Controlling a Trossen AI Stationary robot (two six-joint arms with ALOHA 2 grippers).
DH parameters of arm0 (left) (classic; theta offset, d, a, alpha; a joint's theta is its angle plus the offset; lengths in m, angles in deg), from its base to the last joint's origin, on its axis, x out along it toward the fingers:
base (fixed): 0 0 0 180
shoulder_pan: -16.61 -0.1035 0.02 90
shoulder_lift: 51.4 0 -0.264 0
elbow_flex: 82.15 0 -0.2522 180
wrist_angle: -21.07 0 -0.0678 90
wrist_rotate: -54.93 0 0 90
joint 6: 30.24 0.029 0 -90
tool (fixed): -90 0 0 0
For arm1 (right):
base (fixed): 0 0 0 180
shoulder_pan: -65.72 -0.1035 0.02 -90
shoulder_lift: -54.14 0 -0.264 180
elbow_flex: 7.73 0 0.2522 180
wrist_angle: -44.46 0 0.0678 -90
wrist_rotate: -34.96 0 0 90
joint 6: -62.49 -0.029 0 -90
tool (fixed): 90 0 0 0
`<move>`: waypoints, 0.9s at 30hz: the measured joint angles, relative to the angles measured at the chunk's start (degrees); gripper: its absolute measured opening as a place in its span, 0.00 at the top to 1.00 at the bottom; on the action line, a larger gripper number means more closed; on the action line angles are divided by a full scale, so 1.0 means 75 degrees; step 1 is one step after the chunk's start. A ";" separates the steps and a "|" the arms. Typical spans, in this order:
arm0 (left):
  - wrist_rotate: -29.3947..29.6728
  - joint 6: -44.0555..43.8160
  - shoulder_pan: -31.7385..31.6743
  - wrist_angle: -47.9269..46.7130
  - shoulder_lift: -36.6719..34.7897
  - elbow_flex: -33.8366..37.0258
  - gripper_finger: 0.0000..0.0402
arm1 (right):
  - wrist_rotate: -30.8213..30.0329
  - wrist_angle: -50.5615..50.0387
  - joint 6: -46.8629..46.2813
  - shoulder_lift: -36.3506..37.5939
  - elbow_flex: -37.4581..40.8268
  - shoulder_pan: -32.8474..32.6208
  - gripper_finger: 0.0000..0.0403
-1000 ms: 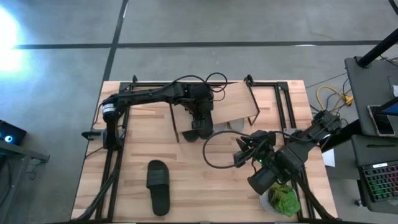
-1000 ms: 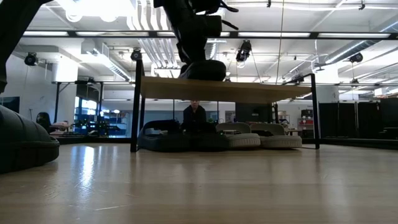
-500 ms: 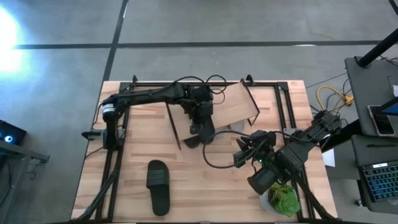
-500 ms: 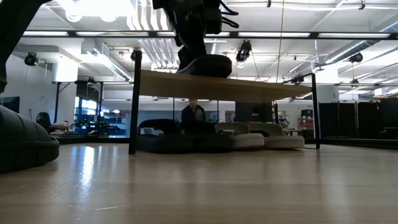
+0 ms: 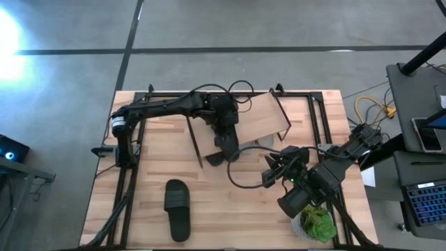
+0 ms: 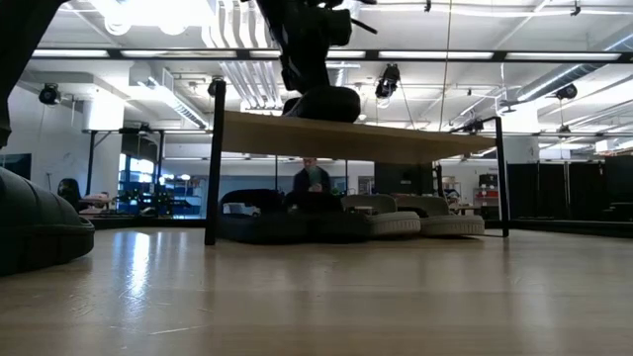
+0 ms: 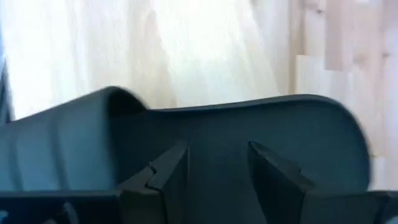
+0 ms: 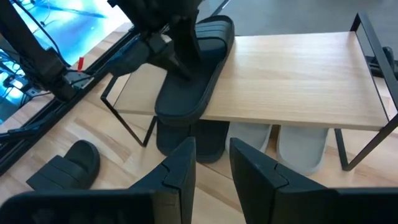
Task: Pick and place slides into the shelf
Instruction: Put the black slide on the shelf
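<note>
The shelf, a light wood plank on thin black legs, stands at the table's far middle. My left gripper is over the plank's near left corner, part open on a black slide. Beneath the plank, two grey slides and dark slides lie on their soles. One more black slide lies flat on the table, near left. My right gripper is open and touches nothing, near and right of the shelf. My left gripper rests part open on the black slide beside the strap, coming from above with fingers pointing down. The fingers themselves hide the exact place of contact. The slide lies flat on the plank, one end overhanging the near left corner.
A potted green plant stands at the table's near right corner, close to my right arm. Black frame rails run along the table's left and right sides. Bare wood shows in the near middle.
My left gripper has shifted the black slide slightly on the plank's near left corner. The shelf has moved with it: in the low view its left leg stands a little farther left and the plank's left end shows higher than a second ago.
</note>
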 joint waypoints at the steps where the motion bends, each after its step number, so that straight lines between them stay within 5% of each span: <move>1: -0.0080 -0.0002 0.0010 -0.0028 -0.0001 -0.0004 0.63 | 0.0000 0.0000 0.0023 0.0000 0.0000 0.0000 0.77; 11: -0.0217 -0.0006 0.0007 -0.0234 -0.0177 -0.0004 0.63 | 0.0010 0.0000 0.0014 0.0000 0.0000 0.0000 0.77; 22: 0.0468 -0.0762 0.0132 -0.0048 -0.1735 0.0006 0.63 | 0.0014 0.0000 0.0000 0.0000 0.0000 0.0000 0.77; 27: 0.0934 -0.1643 0.0811 -0.0380 -0.2634 0.0382 0.63 | 0.0220 0.0002 0.0001 0.0000 0.0002 0.0000 0.77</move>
